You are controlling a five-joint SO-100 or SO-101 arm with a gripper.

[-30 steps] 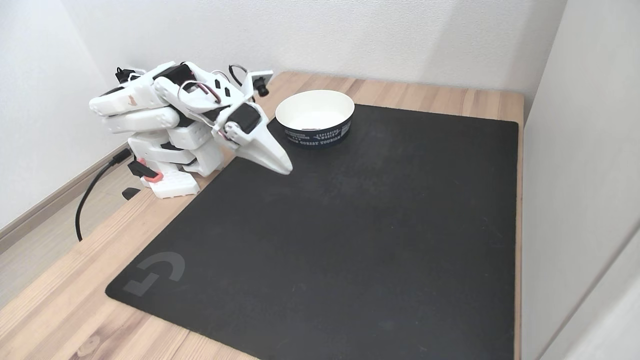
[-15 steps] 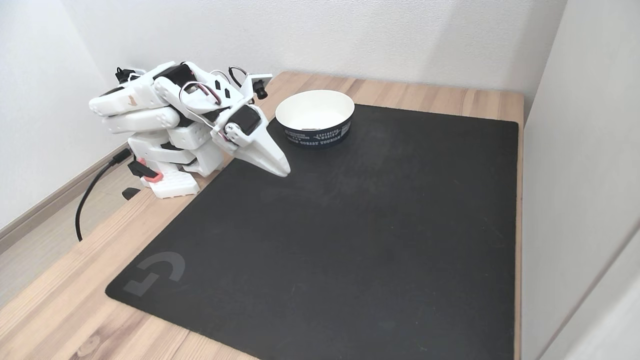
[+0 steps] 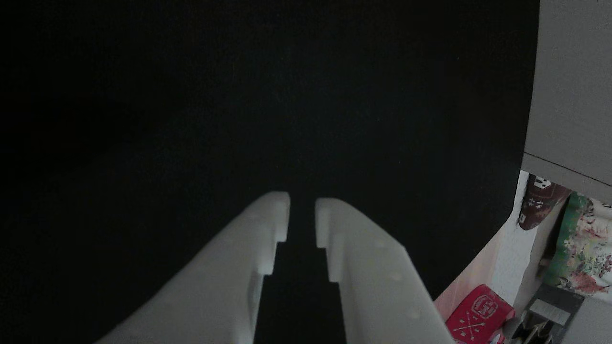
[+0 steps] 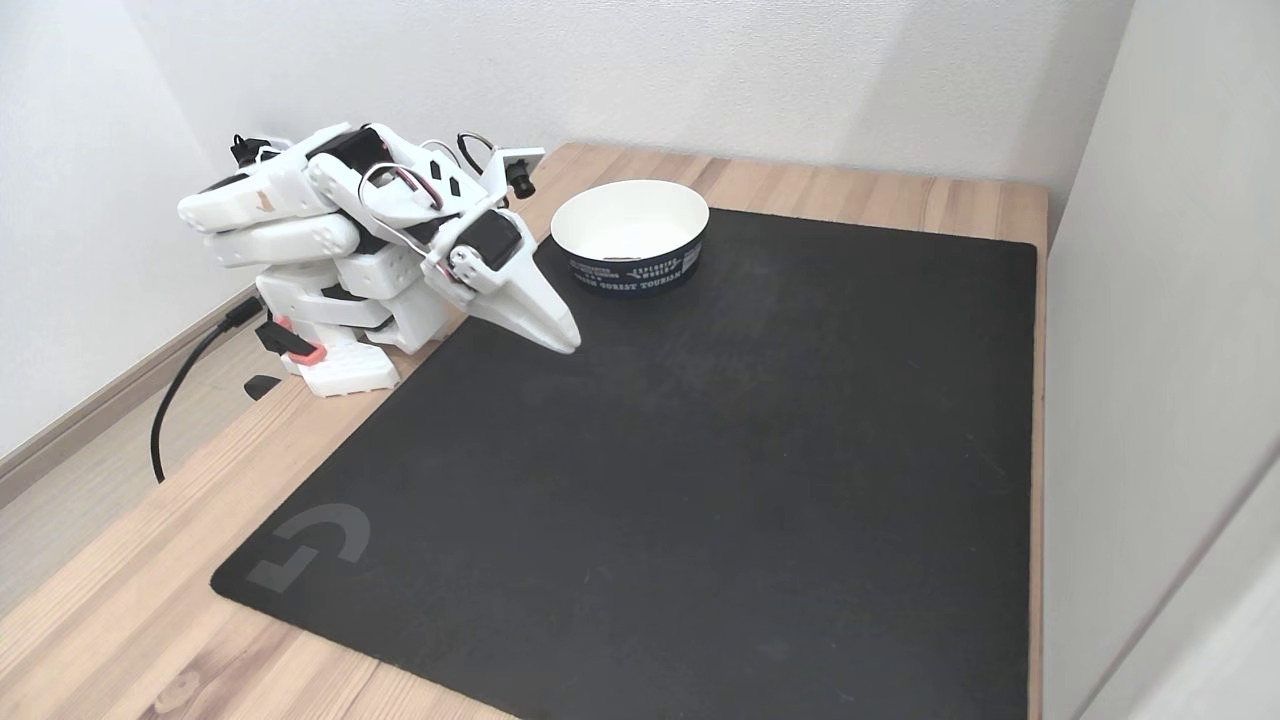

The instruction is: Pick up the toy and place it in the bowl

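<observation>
The toy is out of view. A round bowl [image 4: 630, 262], white inside with a dark printed band, stands at the far left corner of the black mat [image 4: 700, 450]. The white arm is folded low over its base [image 4: 340, 365] at the mat's left edge. My gripper [image 4: 568, 340] points down at the mat just in front and to the left of the bowl, apart from it. In the other view the gripper [image 3: 302, 204] hangs over bare mat, its two white fingers [image 3: 267, 224] nearly together with a thin slit between them and nothing held.
A wooden table [image 4: 120, 620] carries the mat. A grey wall panel [image 4: 1150, 300] runs along the right side. A black cable [image 4: 180, 380] trails off the left edge. Beyond the mat's corner, the other view shows a red printed box [image 3: 478, 313] and flowered cloth [image 3: 583, 248].
The gripper tip has drifted very slightly to the left. The bowl has not moved.
</observation>
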